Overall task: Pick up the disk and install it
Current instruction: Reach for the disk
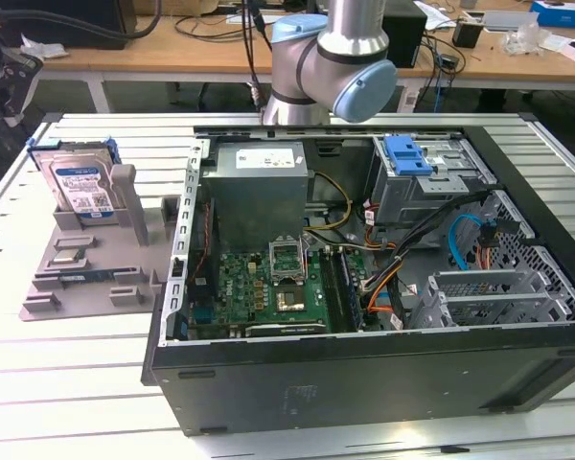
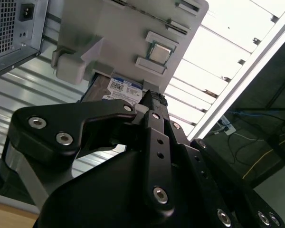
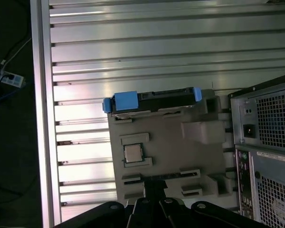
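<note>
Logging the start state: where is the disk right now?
The disk stands on edge in a slot of the grey holder tray, at the exterior view's left of the open computer case.

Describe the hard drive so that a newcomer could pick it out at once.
Start at the open computer case; to the exterior view's left of it, a grey parts tray lies on the slatted table. The disk stands on edge at the tray's far end. Its blue bracket and white-and-blue label set it apart from the processor chip lying flat nearby.
</note>
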Action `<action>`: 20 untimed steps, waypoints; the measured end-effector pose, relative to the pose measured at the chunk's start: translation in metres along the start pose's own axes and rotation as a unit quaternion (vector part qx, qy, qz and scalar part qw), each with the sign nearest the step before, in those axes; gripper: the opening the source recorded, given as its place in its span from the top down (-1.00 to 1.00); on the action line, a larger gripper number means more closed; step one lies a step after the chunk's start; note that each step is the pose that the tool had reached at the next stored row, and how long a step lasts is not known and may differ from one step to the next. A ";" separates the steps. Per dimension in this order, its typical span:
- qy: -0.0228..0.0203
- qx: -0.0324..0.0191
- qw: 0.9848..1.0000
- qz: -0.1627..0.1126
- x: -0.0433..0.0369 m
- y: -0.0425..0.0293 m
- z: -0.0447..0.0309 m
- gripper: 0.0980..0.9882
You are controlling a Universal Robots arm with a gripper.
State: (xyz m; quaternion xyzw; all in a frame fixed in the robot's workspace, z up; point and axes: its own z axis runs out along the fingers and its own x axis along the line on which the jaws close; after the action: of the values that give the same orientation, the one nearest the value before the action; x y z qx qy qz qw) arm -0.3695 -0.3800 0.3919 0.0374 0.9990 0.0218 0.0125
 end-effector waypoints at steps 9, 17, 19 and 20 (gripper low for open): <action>0.000 0.003 1.000 0.000 0.0150 0.0049 0.0065 0.99; -0.001 0.016 1.000 0.000 0.0256 0.0281 0.0156 0.99; -0.001 0.017 1.000 0.000 0.0283 0.0303 0.0163 0.99; -0.001 0.018 1.000 0.000 0.0286 0.0305 0.0164 0.99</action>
State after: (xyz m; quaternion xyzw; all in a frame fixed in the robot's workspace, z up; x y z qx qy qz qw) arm -0.3953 -0.3468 0.3761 0.0371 0.9992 0.0042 0.0131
